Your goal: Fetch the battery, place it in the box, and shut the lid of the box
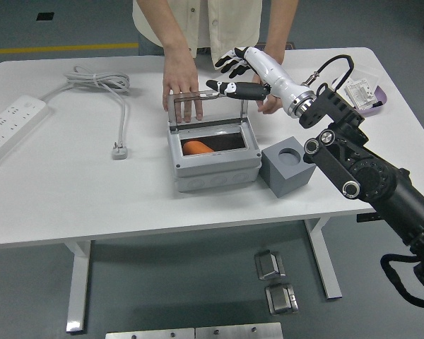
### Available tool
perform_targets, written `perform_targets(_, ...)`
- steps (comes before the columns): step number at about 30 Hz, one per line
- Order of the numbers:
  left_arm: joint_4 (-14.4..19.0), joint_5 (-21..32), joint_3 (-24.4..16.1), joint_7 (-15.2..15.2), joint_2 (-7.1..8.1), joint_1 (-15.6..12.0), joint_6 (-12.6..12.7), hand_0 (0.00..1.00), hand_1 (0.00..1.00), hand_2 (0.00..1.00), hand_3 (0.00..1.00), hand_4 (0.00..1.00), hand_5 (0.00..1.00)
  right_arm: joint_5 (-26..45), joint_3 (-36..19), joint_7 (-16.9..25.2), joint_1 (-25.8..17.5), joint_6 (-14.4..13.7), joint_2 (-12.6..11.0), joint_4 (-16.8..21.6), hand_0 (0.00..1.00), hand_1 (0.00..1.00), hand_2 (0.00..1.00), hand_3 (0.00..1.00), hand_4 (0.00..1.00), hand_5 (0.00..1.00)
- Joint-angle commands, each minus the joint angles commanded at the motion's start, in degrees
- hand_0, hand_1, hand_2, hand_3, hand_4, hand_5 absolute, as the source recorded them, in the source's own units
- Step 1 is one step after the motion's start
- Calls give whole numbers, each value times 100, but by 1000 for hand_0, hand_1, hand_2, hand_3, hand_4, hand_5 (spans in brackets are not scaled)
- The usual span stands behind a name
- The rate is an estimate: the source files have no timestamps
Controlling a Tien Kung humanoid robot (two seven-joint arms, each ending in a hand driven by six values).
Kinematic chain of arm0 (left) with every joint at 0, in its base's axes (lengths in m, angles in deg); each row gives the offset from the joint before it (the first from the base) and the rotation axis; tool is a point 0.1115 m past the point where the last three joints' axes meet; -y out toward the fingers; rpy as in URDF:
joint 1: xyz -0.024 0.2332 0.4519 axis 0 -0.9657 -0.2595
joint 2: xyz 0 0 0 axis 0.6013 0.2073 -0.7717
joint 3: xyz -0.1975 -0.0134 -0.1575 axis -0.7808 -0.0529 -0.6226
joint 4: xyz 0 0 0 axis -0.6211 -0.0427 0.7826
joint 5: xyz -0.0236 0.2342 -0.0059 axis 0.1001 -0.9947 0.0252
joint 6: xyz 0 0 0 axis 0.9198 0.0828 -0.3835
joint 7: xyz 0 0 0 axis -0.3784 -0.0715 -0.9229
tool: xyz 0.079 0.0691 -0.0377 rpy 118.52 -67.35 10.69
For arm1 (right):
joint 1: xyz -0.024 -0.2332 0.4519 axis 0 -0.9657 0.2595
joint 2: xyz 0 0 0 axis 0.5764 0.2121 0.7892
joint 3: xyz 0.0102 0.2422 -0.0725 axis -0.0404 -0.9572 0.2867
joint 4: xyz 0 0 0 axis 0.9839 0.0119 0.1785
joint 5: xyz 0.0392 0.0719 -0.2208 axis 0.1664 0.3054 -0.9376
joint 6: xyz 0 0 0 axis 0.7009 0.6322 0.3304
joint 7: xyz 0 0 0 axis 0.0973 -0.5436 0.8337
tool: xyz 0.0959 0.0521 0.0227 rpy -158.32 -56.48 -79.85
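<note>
In the open box [213, 167] the orange battery [196, 147] lies lengthwise left to right; the right hand [234, 73] hovers above, fingers spread, holding nothing

right hand [234, 73] outstretched, fingers spread

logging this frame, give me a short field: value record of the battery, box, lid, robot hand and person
battery: orange, lying inside the box
box: grey, on the white table
lid: clear, standing open at the far side
right hand: open, above the lid's top edge, holding nothing
left hand: not in view
person's hand: resting behind the lid
holder block: grey, empty, right of the box
</note>
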Motion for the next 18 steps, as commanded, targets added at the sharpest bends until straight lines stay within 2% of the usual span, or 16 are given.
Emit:
perform_targets(10, 0, -27, -8, -5, 61, -8, -2, 623, 672, 666, 699, 688, 175, 4, -1, -20, 23, 37, 29, -114, 745, 692, 710, 745, 927, 701)
perform_targets(18, 0, -12, -18, 0, 45, -45, 0, 624, 671, 665, 699, 689, 176, 66, -33, -92, 4, 153, -2, -329, 763, 705, 721, 755, 935, 721)
